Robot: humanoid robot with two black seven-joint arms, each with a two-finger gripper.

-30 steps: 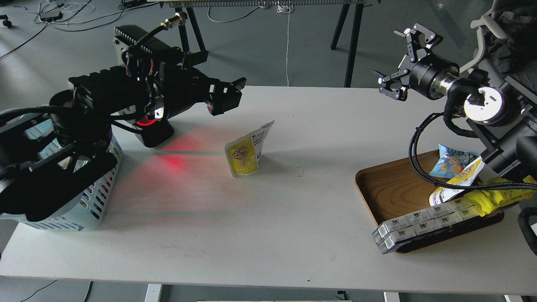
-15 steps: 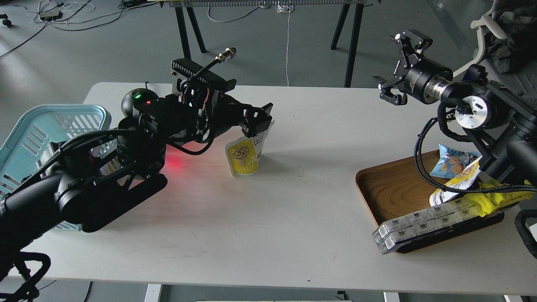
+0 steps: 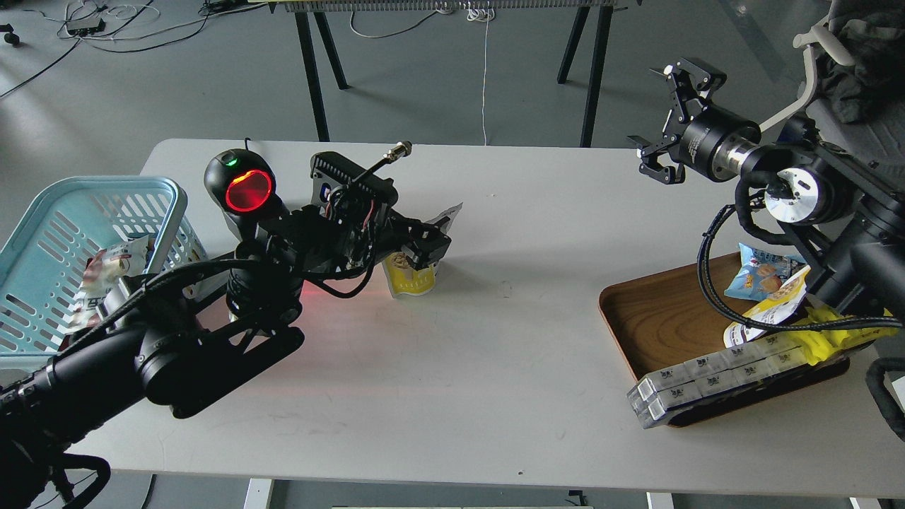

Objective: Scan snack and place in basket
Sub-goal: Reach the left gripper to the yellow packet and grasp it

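The snack (image 3: 415, 278), a yellow pouch with a white top band, stands upright on the white table (image 3: 509, 353) near its middle. My left gripper (image 3: 426, 246) reaches in from the left and sits right at the pouch's upper middle, covering it. Its fingers are dark and I cannot tell whether they grip the pouch. The light blue basket (image 3: 106, 186) stands at the table's left edge behind my left arm. My right gripper (image 3: 655, 113) is open and empty, held high over the table's far right.
A black scanner (image 3: 247, 191) with a glowing red window stands between basket and pouch. A packet (image 3: 106, 265) lies in the basket. A brown wooden tray (image 3: 657, 318) at the right holds a blue snack bag (image 3: 760, 272), yellow bags and boxed packs (image 3: 707, 382).
My left arm has come mainly down until its gripper reached the pouch, uncovering the basket and scanner. The pouch stayed in place. My right gripper shifted slightly.
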